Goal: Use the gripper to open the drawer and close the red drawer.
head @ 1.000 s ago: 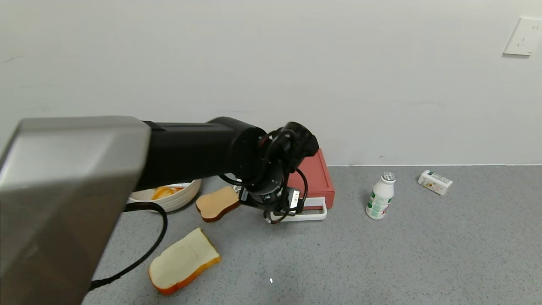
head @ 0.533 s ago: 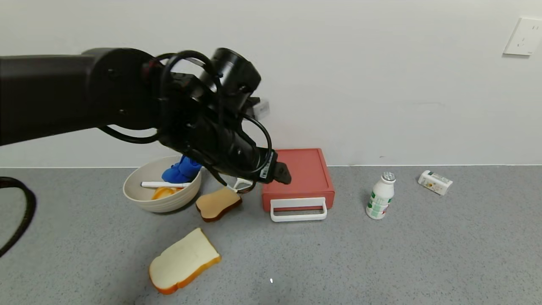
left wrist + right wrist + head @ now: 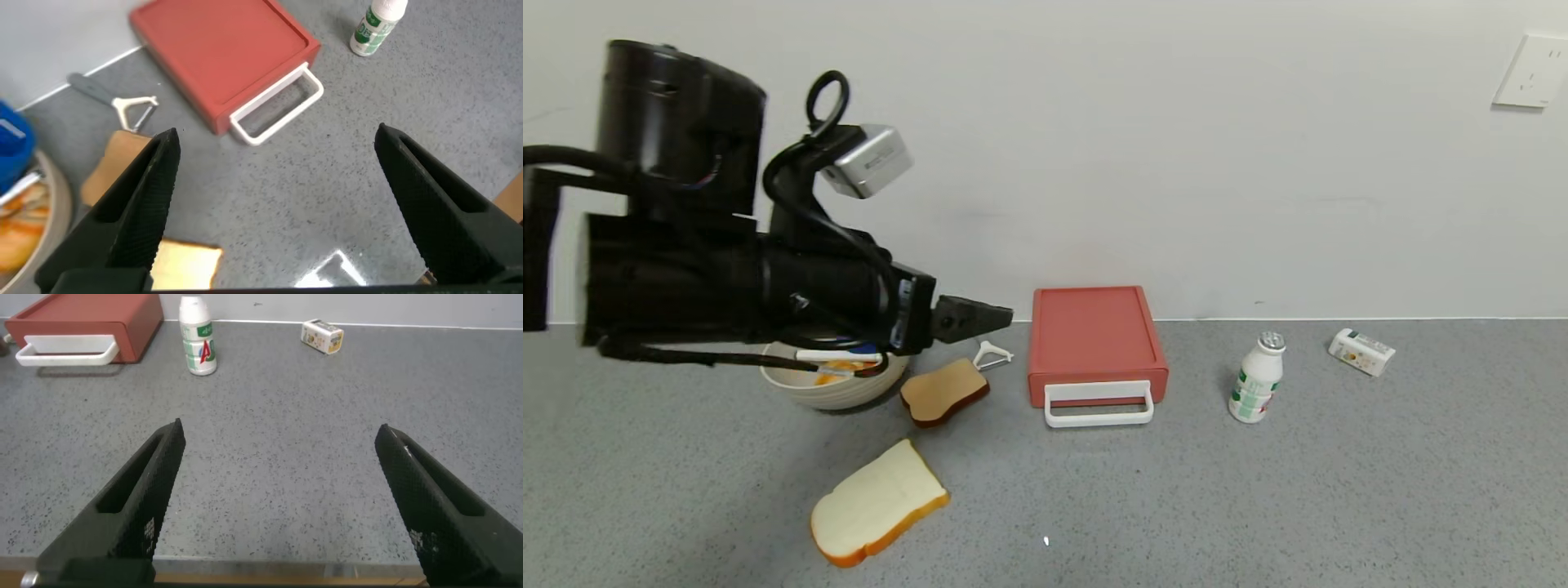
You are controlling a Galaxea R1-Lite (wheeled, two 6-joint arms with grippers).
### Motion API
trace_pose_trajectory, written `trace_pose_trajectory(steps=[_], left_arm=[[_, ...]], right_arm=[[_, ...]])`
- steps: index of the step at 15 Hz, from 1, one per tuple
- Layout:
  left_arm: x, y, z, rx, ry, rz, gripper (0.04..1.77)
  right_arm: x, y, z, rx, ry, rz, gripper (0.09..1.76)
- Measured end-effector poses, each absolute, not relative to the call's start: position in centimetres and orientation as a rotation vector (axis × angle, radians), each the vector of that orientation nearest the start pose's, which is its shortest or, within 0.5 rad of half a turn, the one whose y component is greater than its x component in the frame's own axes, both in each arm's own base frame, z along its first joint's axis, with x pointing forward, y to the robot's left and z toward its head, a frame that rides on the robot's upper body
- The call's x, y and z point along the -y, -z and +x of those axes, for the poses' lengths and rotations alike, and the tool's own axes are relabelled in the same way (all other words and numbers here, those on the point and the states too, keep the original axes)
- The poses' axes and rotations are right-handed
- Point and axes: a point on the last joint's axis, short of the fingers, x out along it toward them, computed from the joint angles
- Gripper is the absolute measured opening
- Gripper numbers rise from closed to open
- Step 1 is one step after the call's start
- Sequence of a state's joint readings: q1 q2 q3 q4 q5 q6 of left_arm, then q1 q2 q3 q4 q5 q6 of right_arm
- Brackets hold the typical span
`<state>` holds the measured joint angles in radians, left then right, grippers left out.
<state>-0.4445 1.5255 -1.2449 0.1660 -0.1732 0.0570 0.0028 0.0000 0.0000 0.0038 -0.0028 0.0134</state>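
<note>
The salmon-red drawer (image 3: 1094,335) sits by the wall with its white loop handle (image 3: 1098,405) facing me; its front looks flush with the box. My left gripper (image 3: 982,315) hangs in the air to the left of the drawer, above the toast, apart from the handle. In the left wrist view the gripper (image 3: 274,196) is open and empty, with the drawer (image 3: 216,53) and the handle (image 3: 278,104) ahead of it. My right gripper (image 3: 282,457) is open and empty low over the table, far from the drawer (image 3: 90,317).
A beige bowl (image 3: 800,390) with blue and orange items stands left of the drawer. A brown toast (image 3: 943,394), a white peeler (image 3: 992,354) and a bread slice (image 3: 878,503) lie nearby. A white bottle (image 3: 1256,377) and a small carton (image 3: 1361,351) are to the right.
My left gripper has lifted off the drawer's handle and pulled back up and to the left. The drawer has stayed in the same place.
</note>
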Motion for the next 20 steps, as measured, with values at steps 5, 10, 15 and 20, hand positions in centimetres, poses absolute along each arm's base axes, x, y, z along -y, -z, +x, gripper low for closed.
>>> trace_pose_trajectory(steps=[5, 10, 15, 20], left_arm=[[7.8, -27.5, 17.1, -0.367, 0.492, 0.144, 1.72], [4.8, -26.2, 11.0, -0.295, 0.393, 0.143, 1.72], [2.1, -25.8, 6.0, -0.173, 0.194, 0.125, 1.72], [-0.1, -24.3, 2.4, -0.091, -0.052, 0.106, 1.72]], right_arm=[[0.0, -7.5, -2.3, -0.004, 0.0, 0.013, 1.71], [0.0, -7.5, -2.3, -0.004, 0.0, 0.013, 1.71], [0.0, -7.5, -2.3, -0.004, 0.0, 0.013, 1.71], [0.0, -7.5, -2.3, -0.005, 0.0, 0.013, 1.71]])
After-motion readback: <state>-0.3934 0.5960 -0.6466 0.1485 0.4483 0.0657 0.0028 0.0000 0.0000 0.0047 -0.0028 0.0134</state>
